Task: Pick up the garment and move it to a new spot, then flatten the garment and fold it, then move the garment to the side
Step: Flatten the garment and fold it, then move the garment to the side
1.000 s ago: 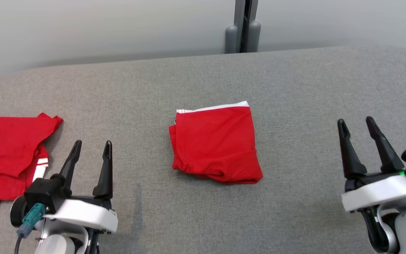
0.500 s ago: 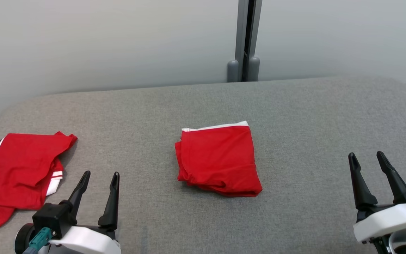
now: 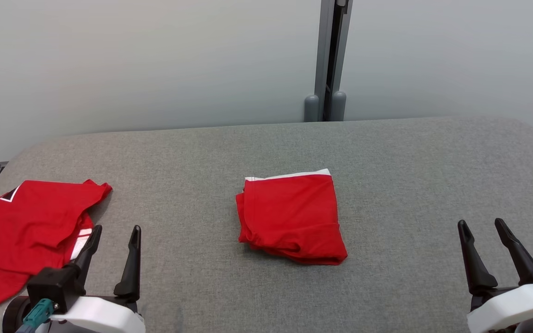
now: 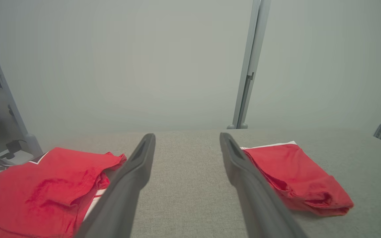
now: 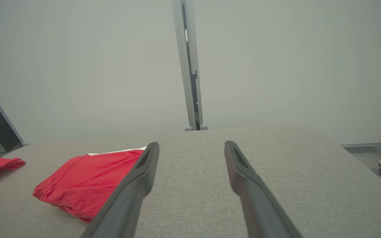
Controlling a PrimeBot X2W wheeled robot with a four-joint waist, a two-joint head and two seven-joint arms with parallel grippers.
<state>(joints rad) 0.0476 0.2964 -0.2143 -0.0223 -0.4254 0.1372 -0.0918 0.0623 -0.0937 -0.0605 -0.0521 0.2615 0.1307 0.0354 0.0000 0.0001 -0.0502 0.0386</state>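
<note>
At the table's near edge, by the left corner, the left gripper hangs well above the grey cloth, its two long dark fingers spread apart and holding nothing. By the near right corner the right gripper hangs the same way, fingers parted and empty.

Between the two grippers and a little farther in, the folded red garment lies flat at the middle of the table, well apart from both grippers. It forms a rough square several layers thick (a narrow white trim runs along its far side), and its near edge is slightly bunched and uneven.

Against the table's left edge, just beside the left gripper's fingers, a loose red shirt lies rumpled and unfolded, with white stripes showing under one flap.

Beyond the table's far edge stands a grey metal post, between pale, plain wall panels.
</note>
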